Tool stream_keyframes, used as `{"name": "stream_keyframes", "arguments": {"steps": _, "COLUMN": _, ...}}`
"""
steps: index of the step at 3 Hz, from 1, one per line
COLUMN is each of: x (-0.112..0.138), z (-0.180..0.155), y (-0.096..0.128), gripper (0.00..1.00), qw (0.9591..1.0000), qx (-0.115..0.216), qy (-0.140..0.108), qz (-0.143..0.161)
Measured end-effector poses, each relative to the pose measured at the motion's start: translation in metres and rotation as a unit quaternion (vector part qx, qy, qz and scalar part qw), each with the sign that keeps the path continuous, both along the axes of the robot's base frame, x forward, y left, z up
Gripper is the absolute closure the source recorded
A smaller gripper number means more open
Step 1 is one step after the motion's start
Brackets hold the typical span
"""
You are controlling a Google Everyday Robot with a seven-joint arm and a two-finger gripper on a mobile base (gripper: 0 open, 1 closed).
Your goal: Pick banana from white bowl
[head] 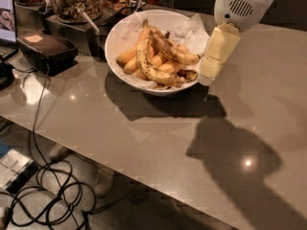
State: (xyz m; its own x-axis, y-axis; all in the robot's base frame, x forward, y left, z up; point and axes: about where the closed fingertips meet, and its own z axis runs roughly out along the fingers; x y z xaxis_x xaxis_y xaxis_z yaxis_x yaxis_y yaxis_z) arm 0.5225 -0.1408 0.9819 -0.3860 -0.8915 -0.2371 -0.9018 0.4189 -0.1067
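Banana (pixel 173 51) skin here is dark brown and mottled, the fruit long and curved, lying on top of the heap across the right half of the white bowl (pixel 112 43). The bowl is wide, round and smooth, lined with crumpled white paper (pixel 190 28), and stands on the glossy grey desk (pixel 144 133). Beneath the banana lie a yellower speckled banana (pixel 146 65) and plain orange-yellow ones (pixel 128 56). The hand (pixel 207 75), cream and blocky, hangs just beside the bowl's right rim, near the banana's end; open or closed cannot be told.
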Motion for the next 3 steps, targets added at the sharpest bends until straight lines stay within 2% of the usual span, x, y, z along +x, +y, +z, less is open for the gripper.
{"name": "stream_keyframes", "arguments": {"steps": 1, "x": 0.011, "z": 0.0, "y": 0.014, "gripper": 0.0, "qw": 0.9999, "qx": 0.009, "qy": 0.007, "qz": 0.004}}
{"name": "stream_keyframes", "arguments": {"steps": 2, "x": 0.023, "z": 0.001, "y": 0.02, "gripper": 0.11, "qw": 0.9998, "qx": 0.018, "qy": 0.009, "qz": -0.002}}
{"name": "stream_keyframes", "arguments": {"steps": 3, "x": 0.034, "z": 0.002, "y": 0.021, "gripper": 0.15, "qw": 0.9996, "qx": 0.025, "qy": 0.01, "qz": -0.01}}
